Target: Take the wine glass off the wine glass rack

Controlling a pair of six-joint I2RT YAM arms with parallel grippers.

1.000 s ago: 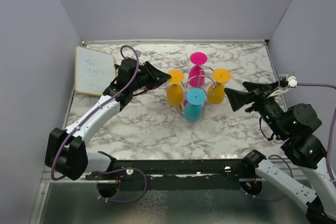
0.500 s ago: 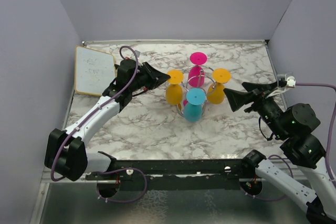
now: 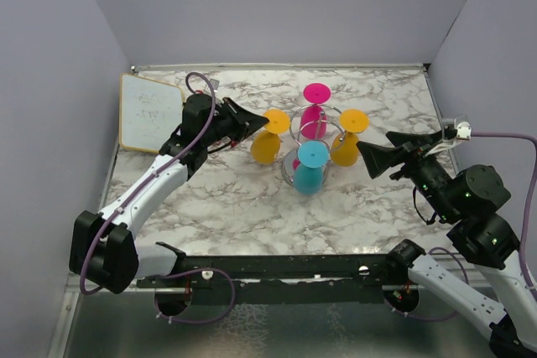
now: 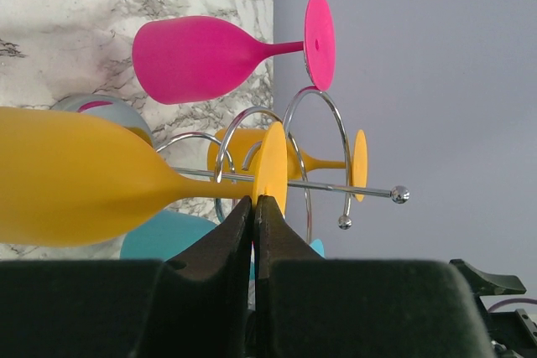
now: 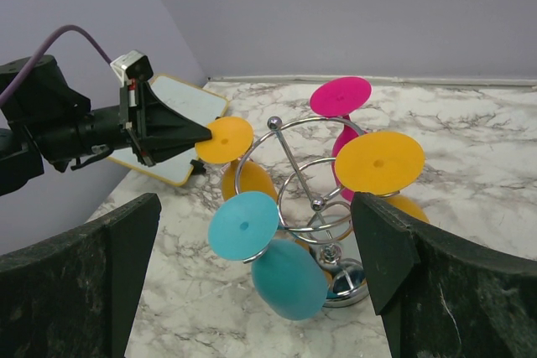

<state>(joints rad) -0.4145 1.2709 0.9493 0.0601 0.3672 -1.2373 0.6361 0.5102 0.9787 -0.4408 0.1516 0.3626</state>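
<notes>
The overhead view places the orange plastic wine glass (image 3: 265, 147) at nine o'clock of the shiny chrome wire wine glass rack (image 5: 346, 281), tilted with its foot uppermost, and like both wrist views shows the left gripper (image 4: 253, 200) pinched tight on that round foot's rim. A pink glass (image 3: 312, 119), a teal glass (image 3: 307, 178) and a second orange glass (image 3: 342, 150) hang at twelve, six and three o'clock. Further out at three o'clock, the right gripper (image 3: 373, 138) gapes wide, holding nothing. Whether the held stem clears the wire loops is hard to tell.
</notes>
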